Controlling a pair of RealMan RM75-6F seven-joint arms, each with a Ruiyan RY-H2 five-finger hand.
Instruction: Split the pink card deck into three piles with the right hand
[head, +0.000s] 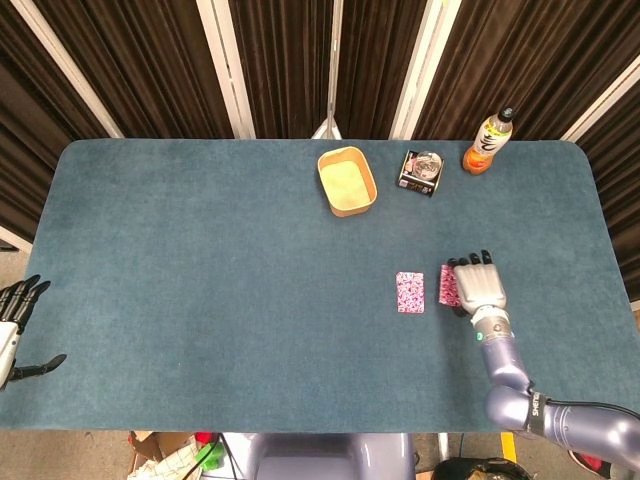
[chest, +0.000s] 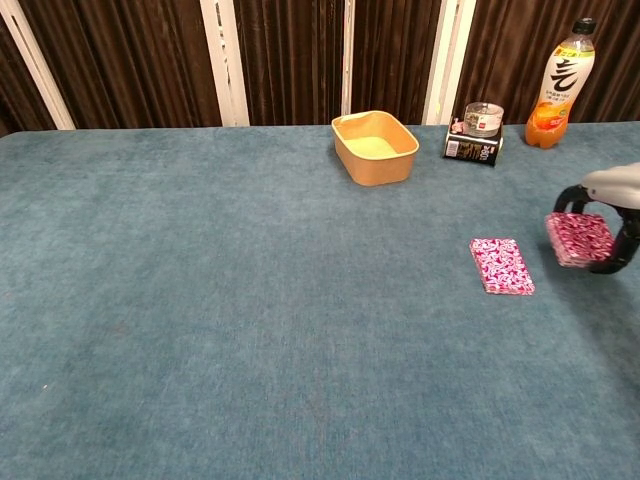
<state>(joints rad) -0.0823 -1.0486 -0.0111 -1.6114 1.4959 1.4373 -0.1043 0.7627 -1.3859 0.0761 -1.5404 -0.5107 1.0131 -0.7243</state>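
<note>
Right hand (head: 479, 285) holds pink patterned cards (chest: 578, 238).

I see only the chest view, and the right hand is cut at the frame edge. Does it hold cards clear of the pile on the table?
Observer: Yes. In the head view the whole right hand shows, gripping a packet of pink cards apart from the pile on the table.
Operator: And the left hand?
Observer: The left hand hangs off the table's left edge, fingers apart, holding nothing.
</note>
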